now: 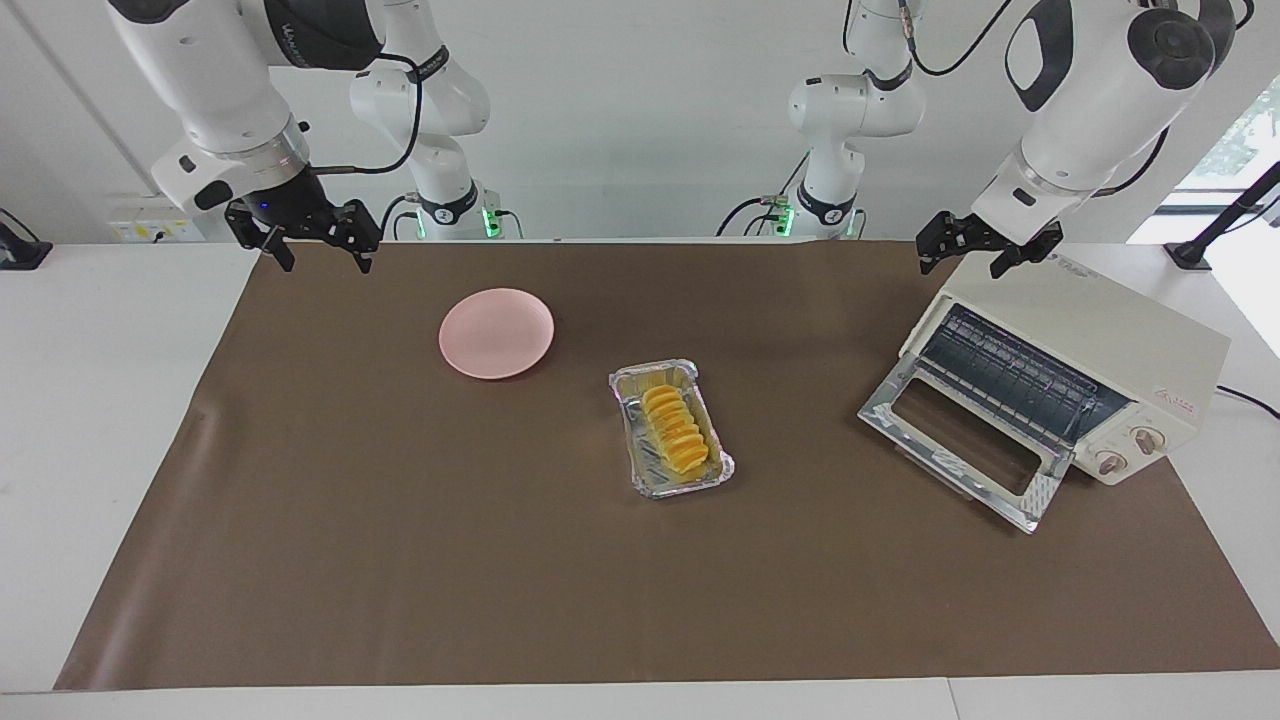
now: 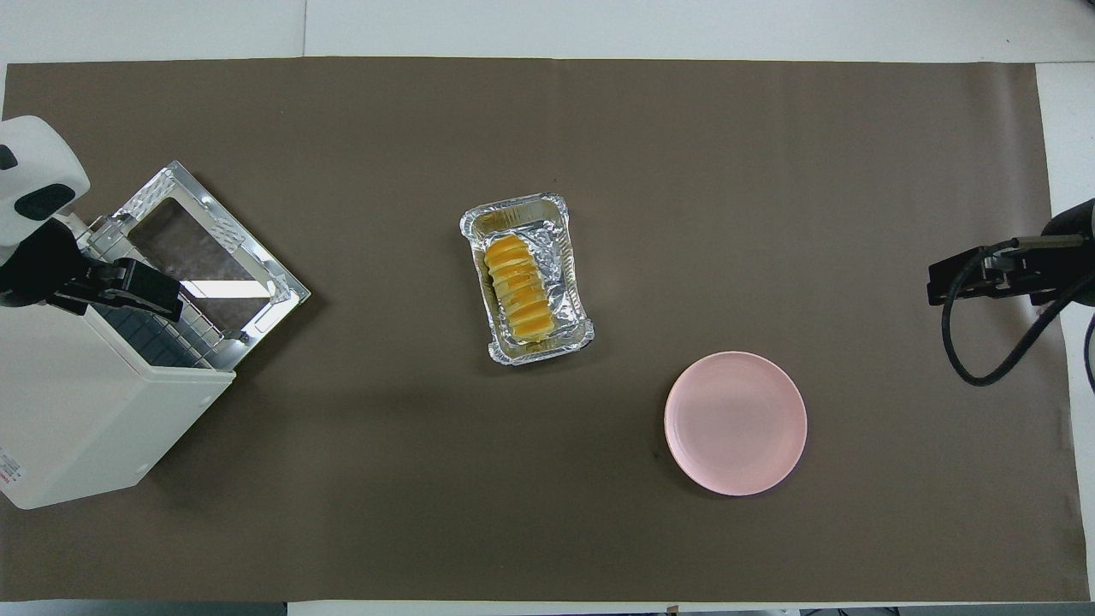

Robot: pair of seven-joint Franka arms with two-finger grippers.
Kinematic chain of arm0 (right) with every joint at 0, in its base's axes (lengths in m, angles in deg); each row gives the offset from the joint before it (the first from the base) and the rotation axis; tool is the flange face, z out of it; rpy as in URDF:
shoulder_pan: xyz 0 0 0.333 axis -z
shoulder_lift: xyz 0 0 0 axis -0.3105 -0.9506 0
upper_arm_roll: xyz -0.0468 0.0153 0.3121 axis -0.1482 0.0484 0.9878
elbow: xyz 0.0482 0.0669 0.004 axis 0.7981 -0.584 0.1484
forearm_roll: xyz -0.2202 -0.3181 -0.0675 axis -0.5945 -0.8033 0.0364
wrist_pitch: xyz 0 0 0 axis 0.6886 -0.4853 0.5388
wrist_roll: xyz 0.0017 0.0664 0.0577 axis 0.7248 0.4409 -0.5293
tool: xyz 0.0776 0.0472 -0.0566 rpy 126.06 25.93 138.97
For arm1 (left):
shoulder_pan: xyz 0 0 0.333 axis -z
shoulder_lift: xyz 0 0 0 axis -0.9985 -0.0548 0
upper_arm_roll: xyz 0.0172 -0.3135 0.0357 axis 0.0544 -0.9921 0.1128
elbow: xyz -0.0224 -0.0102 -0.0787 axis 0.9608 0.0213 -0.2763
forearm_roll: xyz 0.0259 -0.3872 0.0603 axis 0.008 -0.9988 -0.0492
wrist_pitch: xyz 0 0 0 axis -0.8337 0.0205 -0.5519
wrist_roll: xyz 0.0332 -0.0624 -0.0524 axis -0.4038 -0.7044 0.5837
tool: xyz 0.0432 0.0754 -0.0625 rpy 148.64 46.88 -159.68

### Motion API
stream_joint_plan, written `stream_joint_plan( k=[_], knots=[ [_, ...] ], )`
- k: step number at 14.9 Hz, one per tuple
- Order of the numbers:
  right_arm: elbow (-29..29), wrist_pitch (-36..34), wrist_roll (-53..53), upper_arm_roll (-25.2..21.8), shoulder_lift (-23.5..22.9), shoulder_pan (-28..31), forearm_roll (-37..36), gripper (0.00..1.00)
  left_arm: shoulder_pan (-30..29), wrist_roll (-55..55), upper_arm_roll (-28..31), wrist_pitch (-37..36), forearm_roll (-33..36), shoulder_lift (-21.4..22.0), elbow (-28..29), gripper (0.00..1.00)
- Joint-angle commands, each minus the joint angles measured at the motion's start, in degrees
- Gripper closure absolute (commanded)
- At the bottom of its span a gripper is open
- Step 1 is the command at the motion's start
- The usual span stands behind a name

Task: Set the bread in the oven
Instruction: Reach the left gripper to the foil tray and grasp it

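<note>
the bread (image 1: 674, 430) lies mid-table, long axis running toward the robots; the left gripper (image 1: 983, 252), spread and empty over the oven (image 1: 1090, 330), is nearer; the right gripper (image 1: 305, 240) waits empty, spread, at its corner.

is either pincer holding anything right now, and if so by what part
Nothing is held. Left pincer hangs over the oven; right pincer waits, empty. The bread lies in its foil tray.
</note>
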State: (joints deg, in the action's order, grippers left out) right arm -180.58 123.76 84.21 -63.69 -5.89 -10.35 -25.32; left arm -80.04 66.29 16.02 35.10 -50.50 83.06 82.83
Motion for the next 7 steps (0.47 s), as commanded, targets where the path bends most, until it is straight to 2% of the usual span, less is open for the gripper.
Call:
stream_joint_plan(
  k=[1, 2, 5, 7],
  knots=[
    [-1.0, -0.5, -0.9, 0.4, 1.1, 0.8, 0.9, 0.0, 3.6, -0.3, 0.3, 0.3, -1.3, -2.4, -3.4, 0.0],
    [-1.0, -0.5, -0.9, 0.4, 1.1, 0.8, 0.9, 0.0, 5.5, 0.1, 0.3, -0.9, -1.5, -4.4, -5.8, 0.0],
    [-1.0, -0.5, -0.9, 0.4, 1.1, 0.8, 0.9, 0.0, 10.2, 8.6, 0.6, -6.0, -3.7, -16.4, -19.8, 0.0],
    [-1.0, -0.5, -0.9, 0.4, 1.1, 0.8, 0.9, 0.0, 14.8, 15.7, 0.8, -5.7, -5.3, -23.1, -26.8, 0.0]
  ],
)
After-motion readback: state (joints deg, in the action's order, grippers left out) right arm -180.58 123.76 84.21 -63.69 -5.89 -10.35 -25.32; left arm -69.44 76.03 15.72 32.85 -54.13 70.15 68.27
